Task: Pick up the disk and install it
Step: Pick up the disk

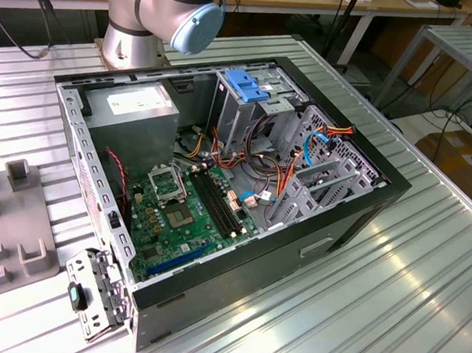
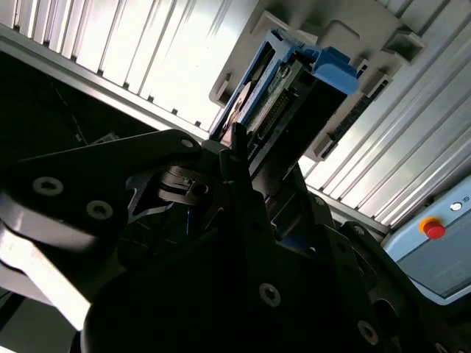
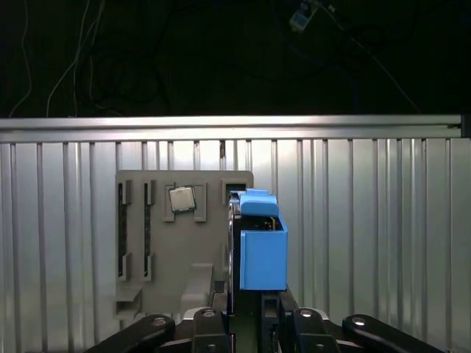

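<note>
The disk [image 3: 261,246] is held in my gripper, in the air above a grey holder block [image 3: 184,243] on the ribbed metal table. Its blue plastic frame [image 2: 335,68] and a strip of its connector side show in the second wrist view. My gripper [image 3: 244,307] is closed on the disk's near end; its black body fills the foreground in both wrist views. In the exterior view, the open computer case [image 1: 219,183] lies on its side, with an empty metal drive cage [image 1: 241,111] under a blue latch piece [image 1: 247,83].
A small square chip [image 3: 182,199] sits in a pocket of the holder block, next to several empty slots. Inside the case are the green motherboard [image 1: 184,213], a grey power supply [image 1: 135,107] and loose cables [image 1: 259,199]. The arm's base [image 1: 132,46] stands behind the case.
</note>
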Available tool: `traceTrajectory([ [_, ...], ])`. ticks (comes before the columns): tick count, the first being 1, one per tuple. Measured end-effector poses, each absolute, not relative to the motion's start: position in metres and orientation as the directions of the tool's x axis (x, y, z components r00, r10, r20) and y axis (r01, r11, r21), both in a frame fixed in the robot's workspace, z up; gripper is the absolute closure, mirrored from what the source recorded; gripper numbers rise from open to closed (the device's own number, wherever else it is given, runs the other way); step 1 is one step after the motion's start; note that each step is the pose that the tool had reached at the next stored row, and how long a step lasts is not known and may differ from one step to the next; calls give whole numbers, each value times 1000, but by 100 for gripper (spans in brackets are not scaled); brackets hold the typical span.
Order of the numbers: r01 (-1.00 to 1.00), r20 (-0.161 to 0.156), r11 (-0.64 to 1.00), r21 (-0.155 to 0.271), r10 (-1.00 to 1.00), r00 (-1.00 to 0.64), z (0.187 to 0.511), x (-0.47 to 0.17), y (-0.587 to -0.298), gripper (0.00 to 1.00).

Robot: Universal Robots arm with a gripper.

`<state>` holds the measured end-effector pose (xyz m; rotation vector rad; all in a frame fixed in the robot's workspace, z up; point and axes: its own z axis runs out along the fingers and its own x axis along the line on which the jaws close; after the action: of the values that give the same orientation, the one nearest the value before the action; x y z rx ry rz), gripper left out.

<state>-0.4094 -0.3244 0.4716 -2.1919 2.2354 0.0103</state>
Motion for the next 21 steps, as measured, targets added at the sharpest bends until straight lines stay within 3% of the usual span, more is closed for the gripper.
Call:
traceTrajectory([
  [21,-1000,-10,20,-3,-1000,-20,481,-409,-324,65],
])
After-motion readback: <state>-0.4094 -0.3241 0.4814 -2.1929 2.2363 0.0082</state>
